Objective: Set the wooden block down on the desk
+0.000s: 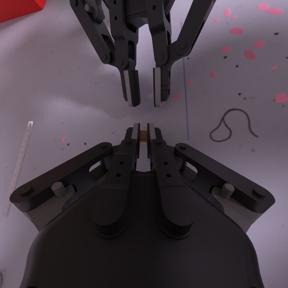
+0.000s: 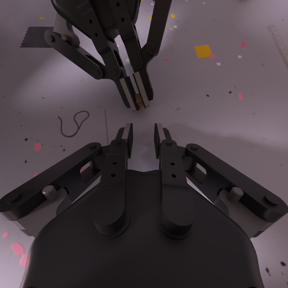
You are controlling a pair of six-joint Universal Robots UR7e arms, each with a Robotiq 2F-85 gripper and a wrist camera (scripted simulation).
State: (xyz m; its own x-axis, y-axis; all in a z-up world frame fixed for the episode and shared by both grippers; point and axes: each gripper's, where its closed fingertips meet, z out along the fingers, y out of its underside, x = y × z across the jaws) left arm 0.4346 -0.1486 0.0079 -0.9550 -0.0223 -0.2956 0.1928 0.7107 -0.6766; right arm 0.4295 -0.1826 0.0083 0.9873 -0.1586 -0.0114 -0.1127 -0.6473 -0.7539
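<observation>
My left gripper (image 1: pixel 143 126) is shut on a small wooden block (image 1: pixel 143 137), which sits between its grey pads close above the pale desk (image 1: pixel 70 93). The right wrist view shows the same gripper (image 2: pixel 141 107) from the front, with the block (image 2: pixel 139 100) near the fingertips, low over the desk (image 2: pixel 202 116). My right gripper (image 2: pixel 143 127) is open and empty, facing the left one across a short gap. It also shows in the left wrist view (image 1: pixel 145 105), pads apart, tips just above the desk.
A steel ruler (image 1: pixel 18 168) lies at the left, a red object (image 1: pixel 18 9) at the top left corner. A black string loop (image 1: pixel 232 126) and a thin blue line (image 1: pixel 185 93) lie to the right. A yellow patch (image 2: pixel 202 51) and dark tape (image 2: pixel 35 37) lie farther off.
</observation>
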